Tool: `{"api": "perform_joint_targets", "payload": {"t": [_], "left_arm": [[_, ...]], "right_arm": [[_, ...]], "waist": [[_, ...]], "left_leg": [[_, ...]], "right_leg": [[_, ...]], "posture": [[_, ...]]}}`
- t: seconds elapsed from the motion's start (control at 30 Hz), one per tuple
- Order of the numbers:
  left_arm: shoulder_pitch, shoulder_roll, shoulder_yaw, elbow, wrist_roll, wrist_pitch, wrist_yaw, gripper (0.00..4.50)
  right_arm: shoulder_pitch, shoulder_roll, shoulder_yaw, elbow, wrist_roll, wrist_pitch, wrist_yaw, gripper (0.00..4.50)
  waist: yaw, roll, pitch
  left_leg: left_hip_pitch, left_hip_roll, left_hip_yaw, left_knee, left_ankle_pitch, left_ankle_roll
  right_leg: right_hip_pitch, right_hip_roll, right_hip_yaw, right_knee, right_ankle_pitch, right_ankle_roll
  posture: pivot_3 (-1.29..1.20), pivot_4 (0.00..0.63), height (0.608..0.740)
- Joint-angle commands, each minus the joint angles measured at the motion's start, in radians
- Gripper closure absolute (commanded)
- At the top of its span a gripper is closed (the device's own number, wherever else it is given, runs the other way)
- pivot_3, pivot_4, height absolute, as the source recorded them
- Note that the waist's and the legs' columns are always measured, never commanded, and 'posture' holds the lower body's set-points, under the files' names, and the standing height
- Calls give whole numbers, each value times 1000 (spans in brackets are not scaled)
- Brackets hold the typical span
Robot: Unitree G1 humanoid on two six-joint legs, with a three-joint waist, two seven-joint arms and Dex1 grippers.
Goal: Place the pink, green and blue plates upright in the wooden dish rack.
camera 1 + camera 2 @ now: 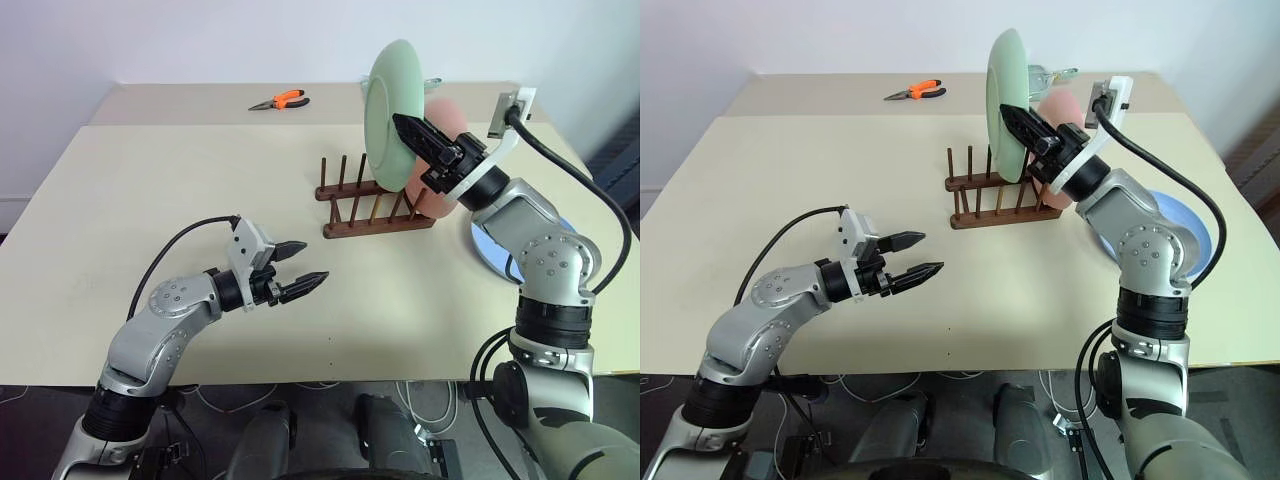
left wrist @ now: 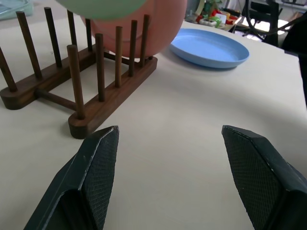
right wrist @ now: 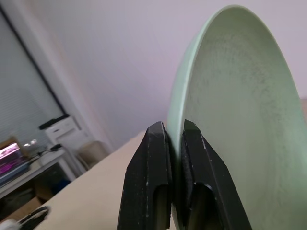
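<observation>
The green plate (image 1: 388, 110) is held upright in the air above the wooden dish rack (image 1: 372, 205), clamped at its rim between the closed fingers of the right gripper (image 1: 402, 125). It is judged to be light, stiff plastic with a matte, not very slippery surface; the raised rim is the natural place to be gripped, though a pinch at one edge may let the plate swing as it is lowered between the pegs. In the rack, the pink plate (image 1: 440, 165) is already stood upright at the end nearer the right arm; the remaining slots are seen unfilled. The blue plate (image 1: 1185, 235) is left lying flat on the table (image 1: 150, 200), just beyond the rack on the right side. The left gripper (image 1: 300, 268) is held low over the table near the rack with its fingers apart and nothing between them. Orange-handled pliers (image 1: 281, 100) are seen at the far edge.
</observation>
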Motion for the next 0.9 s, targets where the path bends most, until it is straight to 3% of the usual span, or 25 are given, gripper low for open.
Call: {"api": "perform_joint_targets", "payload": {"t": [0.03,0.13,0.23,0.4,0.57,0.67,0.77,0.9], "left_arm": [[-14,-2,32,-43,-26,7,5,1007],[-19,-2,32,-44,-32,12,7,1007],[-19,-3,25,-45,-27,14,7,916],[-17,-1,24,-49,-31,20,11,916],[-11,7,25,-49,-20,17,15,916],[-11,14,17,-44,-5,7,11,916],[-14,22,0,-33,15,-8,-6,916],[-42,10,-35,-3,36,-45,-47,916]], "right_arm": [[-56,19,-21,46,-27,-44,-17,4500],[-67,25,-10,83,-38,-36,-4,4500],[-77,29,-6,117,-77,-52,-15,3484],[-70,-42,67,54,-258,-183,52,1026],[-58,-174,42,-63,-346,-271,115,1026],[9,-297,-66,-105,-348,-238,121,148],[140,-393,-139,-118,-381,-216,133,69],[445,-521,-67,-127,-564,-241,189,69]], "waist": [[-1,0,0],[-1,0,0],[-1,0,0],[-1,1,0],[1,1,1],[5,1,1],[15,1,0],[23,1,0]], "left_leg": [[0,0,0,0,0,0],[0,0,0,0,0,0],[0,0,0,0,0,0],[0,0,0,0,0,0],[-1,0,0,0,0,0],[-1,0,0,0,0,0],[-1,0,-1,0,-1,1],[-1,0,1,1,-1,2]], "right_leg": [[0,0,0,0,0,0],[0,0,0,0,0,0],[0,0,0,0,0,0],[0,0,0,0,0,0],[0,0,0,0,0,1],[1,0,0,-1,0,1],[3,0,-1,-4,-2,-2],[4,-1,-1,-7,-2,-2]], "posture": [[0,150,740],[0,150,740],[0,150,740],[0,150,740],[0,150,740],[0,150,740],[0,150,740],[0,150,740]]}}
